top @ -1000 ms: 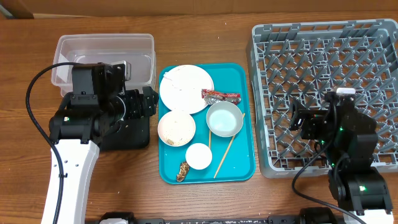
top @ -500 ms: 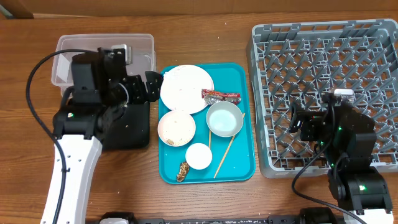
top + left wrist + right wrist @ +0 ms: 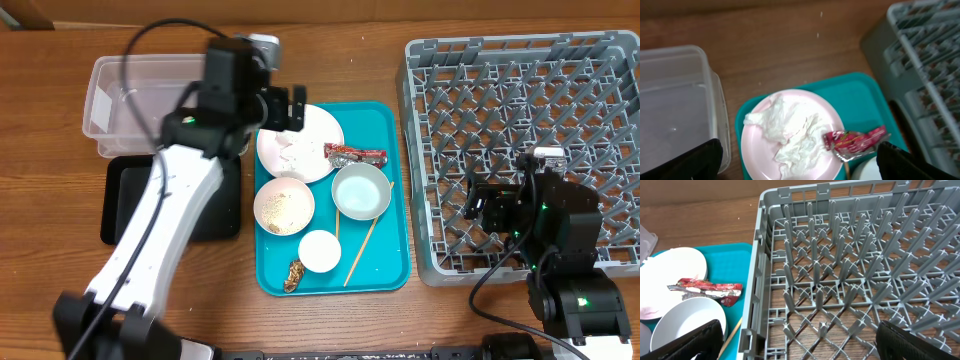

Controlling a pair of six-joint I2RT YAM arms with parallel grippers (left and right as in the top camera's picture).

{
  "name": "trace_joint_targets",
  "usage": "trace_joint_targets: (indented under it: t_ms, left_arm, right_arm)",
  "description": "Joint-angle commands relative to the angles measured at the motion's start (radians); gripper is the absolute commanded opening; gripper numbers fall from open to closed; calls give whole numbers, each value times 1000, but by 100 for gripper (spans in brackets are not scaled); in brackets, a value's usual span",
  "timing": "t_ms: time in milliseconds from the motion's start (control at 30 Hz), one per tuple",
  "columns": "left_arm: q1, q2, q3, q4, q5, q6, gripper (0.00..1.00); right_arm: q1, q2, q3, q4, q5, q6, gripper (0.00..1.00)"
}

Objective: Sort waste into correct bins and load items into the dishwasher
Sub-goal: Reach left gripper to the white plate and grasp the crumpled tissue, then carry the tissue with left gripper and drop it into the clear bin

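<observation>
2 arms were over the table, neither carrying anything.

- Left fingers [image 3: 695,162]: spread wide, nothing between them. They hung above the white plate [image 3: 320,128].
- Crumpled napkin [image 3: 790,135]: lay on the plate, straight ahead of the left fingers and roughly centred in their gap, not touched.
- Red-and-silver wrapper [image 3: 855,141]: at the plate's edge, closer to the right-hand finger of that pair.
- Clear tub [image 3: 675,100]: out past the left-hand finger, looked empty.
- Black tray [image 3: 215,205]: behind the left fingers, partly under the arm.
- Right fingers [image 3: 690,342]: also spread and empty, parked over the grey dish rack [image 3: 850,280], whose pegs filled the space ahead of them.
- Cream bowl [image 3: 284,206], blue bowl [image 3: 360,190], small cup [image 3: 320,251], chopsticks [image 3: 362,250] and a brown scrap [image 3: 294,274]: all on the teal tray [image 3: 385,265], well short of the right fingers.

Step in hand, as I judged it: start of waste sorting, with the left arm lining up on the napkin. No dish was loaded yet.

Next move likely called for lowering the left fingers until they straddled the napkin's raised folds, then closing gently so the plate was not dragged. After that, lift clear and carry it to a bin. Which of the 2 bins suited it could not be told from the views.
</observation>
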Motion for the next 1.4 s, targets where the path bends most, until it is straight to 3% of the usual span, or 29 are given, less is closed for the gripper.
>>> trace_joint_targets:
  t_ms: [0, 300, 633, 867, 1067, 1367]
  left_arm:
    - [-29, 95, 19, 16, -82, 40, 99]
    - [-44, 306, 19, 126, -81, 50, 93]
    - [-44, 443, 19, 137, -82, 50, 78]
    - [-41, 486, 19, 130, -85, 51, 59]
    - [-41, 494, 21, 126, -85, 51, 4]
    - [-40, 462, 136, 29, -85, 50, 4]
  right_arm:
    - [-2, -5, 24, 4, 9, -4, 100]
    - [-2, -5, 24, 1, 9, -3, 100]
    - [-2, -4, 24, 1, 8, -3, 100]
    - [-2, -4, 24, 1, 5, -3, 100]
    - [-2, -4, 24, 1, 5, -3, 100]
    - [-2, -5, 24, -10, 5, -3, 100]
